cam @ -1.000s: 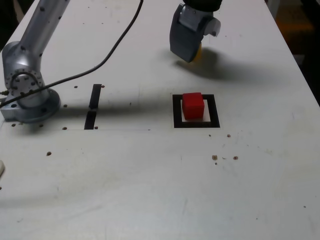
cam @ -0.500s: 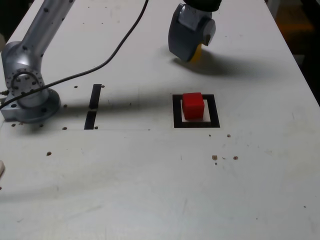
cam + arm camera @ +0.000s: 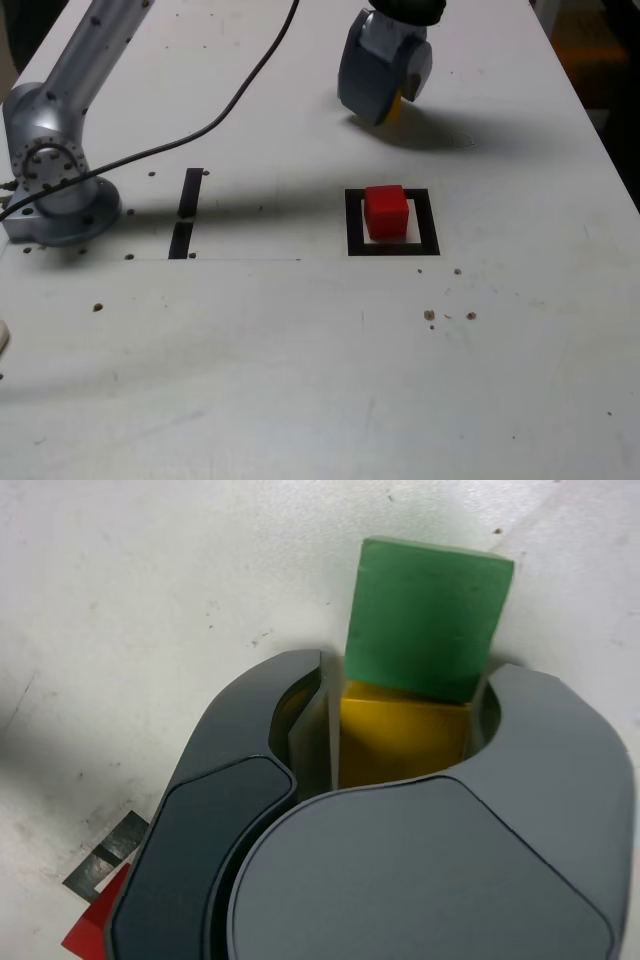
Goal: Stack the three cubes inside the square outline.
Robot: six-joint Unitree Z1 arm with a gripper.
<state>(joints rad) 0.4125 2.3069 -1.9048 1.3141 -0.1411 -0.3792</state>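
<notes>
My gripper (image 3: 392,104) hangs low over the far part of the white table, and a sliver of the yellow cube (image 3: 399,102) peeks out under it. In the wrist view the gripper (image 3: 405,705) has its jaws around the yellow cube (image 3: 400,745), with a gap still at its left side. The green cube (image 3: 425,615) lies just beyond it, touching or nearly so; the exterior view hides it behind the gripper. The red cube (image 3: 386,212) sits on the white centre of the square outline (image 3: 352,225), nearer the camera than the gripper. A corner of the red cube (image 3: 95,930) shows in the wrist view.
The arm's silver base (image 3: 55,185) stands at the exterior view's left, with a black cable (image 3: 230,100) running across the table. Two short black strips (image 3: 186,210) lie left of the outline. The table's edge (image 3: 600,130) runs along the exterior view's right.
The jaws have partly closed from wide apart around the yellow cube. The arm has hardly shifted, and the red cube has stayed put.
</notes>
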